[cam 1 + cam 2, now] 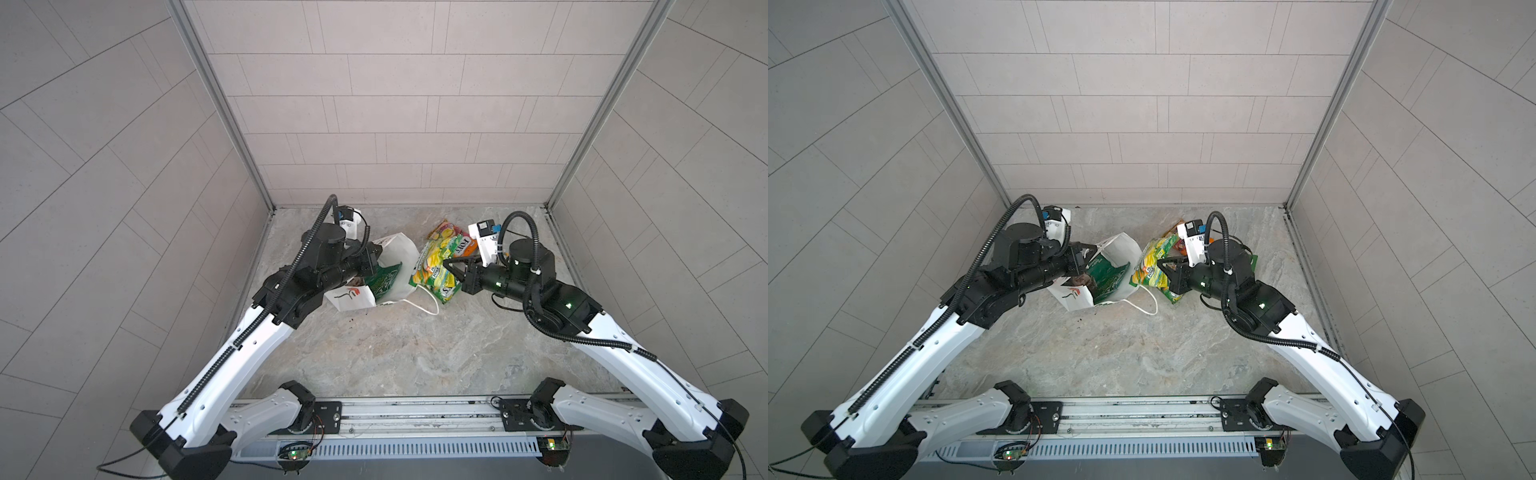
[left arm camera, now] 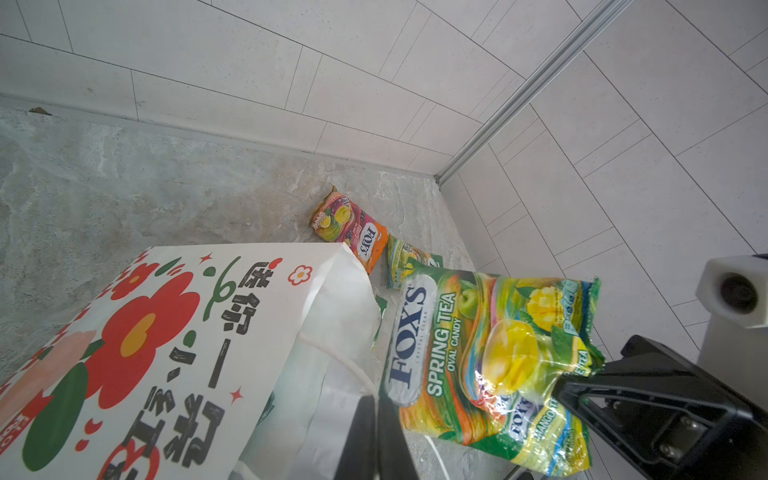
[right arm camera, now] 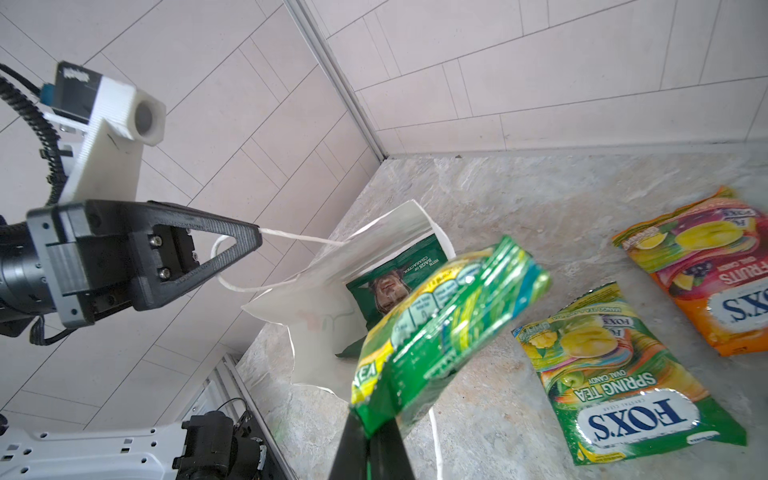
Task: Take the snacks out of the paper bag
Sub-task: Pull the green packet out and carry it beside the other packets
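- Nearest: paper bag (image 1: 397, 253) lies on its side on the surface (image 1: 395, 353), mouth turned toward the right arm. One cord handle (image 1: 430, 308) trails loose on the marble.
- Inside the mouth: dark green crisp bag (image 3: 395, 278), mostly within the paper walls, printed face up. Not out yet.
- Left claw (image 3: 253, 235): fingers together, pinched on the upper cord handle (image 3: 299, 237). The cord runs taut from the tip to the bag rim, which keeps the mouth lifted apart.
- Right claw (image 3: 372, 432): clamped on the edge of a green-yellow packet (image 3: 449, 316), held up off the surface just outside the mouth and not set down.
- A second green-yellow packet (image 2: 544, 432) shows directly under the held one in the left wrist view. Cannot tell whether it is clamped along with it or lies beneath it.
- Farther out: third green-yellow packet (image 3: 623, 374) flat on the surface, clear of the bag.
- Farthest: orange-pink packet (image 3: 706, 266) flat on the surface, just beside the third, toward the back.

Progress, as judged:
- All four small packets are outside the bag, two of them plainly resting.
- The held one needs putting down.
- The crisp bag is the last item, and the largest, so it will likely need the mouth kept wide.
- Well past halfway.
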